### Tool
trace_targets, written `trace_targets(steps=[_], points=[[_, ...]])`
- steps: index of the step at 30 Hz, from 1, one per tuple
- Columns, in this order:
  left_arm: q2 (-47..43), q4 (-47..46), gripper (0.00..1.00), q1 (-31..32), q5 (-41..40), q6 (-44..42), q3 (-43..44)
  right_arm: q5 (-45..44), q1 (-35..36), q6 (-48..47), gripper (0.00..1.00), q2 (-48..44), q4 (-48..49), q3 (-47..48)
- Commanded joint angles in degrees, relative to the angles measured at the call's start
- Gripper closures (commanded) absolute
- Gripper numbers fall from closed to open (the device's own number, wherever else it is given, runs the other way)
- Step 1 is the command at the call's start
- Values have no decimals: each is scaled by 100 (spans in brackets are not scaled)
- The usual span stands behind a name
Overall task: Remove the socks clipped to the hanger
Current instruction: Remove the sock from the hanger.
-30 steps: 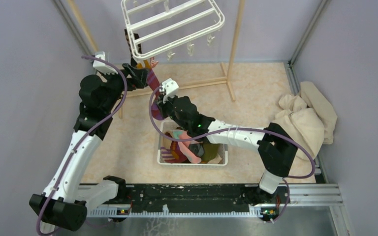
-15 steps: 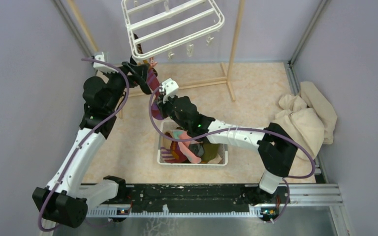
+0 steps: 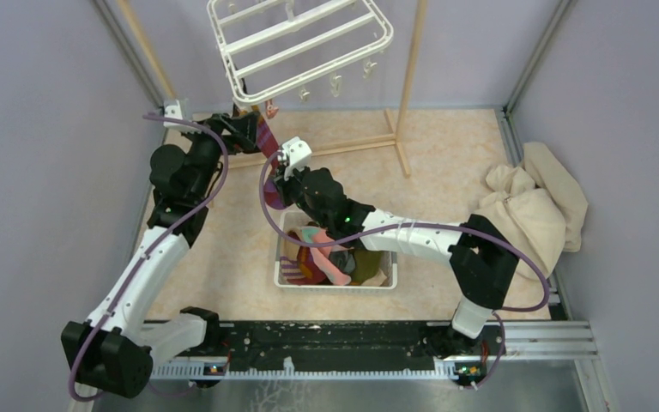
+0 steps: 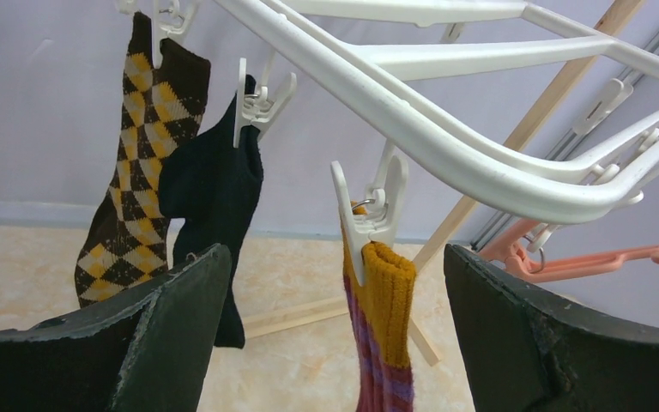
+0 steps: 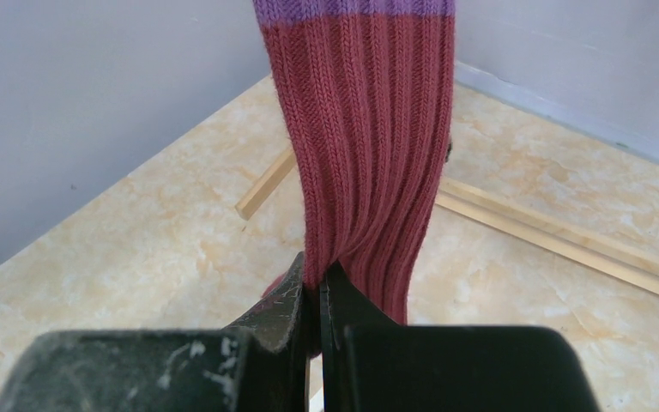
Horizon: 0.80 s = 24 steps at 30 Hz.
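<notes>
The right gripper (image 5: 319, 296) pinches the maroon-striped sock (image 5: 360, 129), centre frame. The left gripper (image 4: 339, 335) gapes wide below its clip (image 4: 365, 219) on the hanger (image 3: 300, 43) up top. Tug too soon and the hanger could swing, or the fabric slip.

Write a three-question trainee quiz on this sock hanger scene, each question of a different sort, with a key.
1. True or false: the right jaws are shut on the lower part of the maroon-striped sock.
2. Multiple choice: in the left wrist view, how many socks hang clipped to the hanger? A) one B) three C) five
3. Fill in: the left jaws, facing the clip that holds the maroon-striped sock, stand ____.

Key: 1 true; 2 B; 3 open.
</notes>
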<state>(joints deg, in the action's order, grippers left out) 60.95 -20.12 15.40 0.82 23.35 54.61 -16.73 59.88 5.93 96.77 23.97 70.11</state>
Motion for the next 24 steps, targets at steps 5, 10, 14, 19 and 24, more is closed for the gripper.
trace_targets(steps=[5,10,14,19,24], points=[[-43,-1050,1,16,6,184,-249,-111,33,-84,100,-302,267,4],[-5,-1262,1,16,-13,276,-278,-103,24,-84,100,-274,283,-5],[146,-1285,1,16,-29,318,-187,-86,9,-60,100,-268,313,-17],[326,-1286,1,15,-29,353,-120,-76,-9,-51,100,-269,318,-23],[364,-1311,1,14,-202,354,-113,-50,-28,-42,100,-248,326,-14]])
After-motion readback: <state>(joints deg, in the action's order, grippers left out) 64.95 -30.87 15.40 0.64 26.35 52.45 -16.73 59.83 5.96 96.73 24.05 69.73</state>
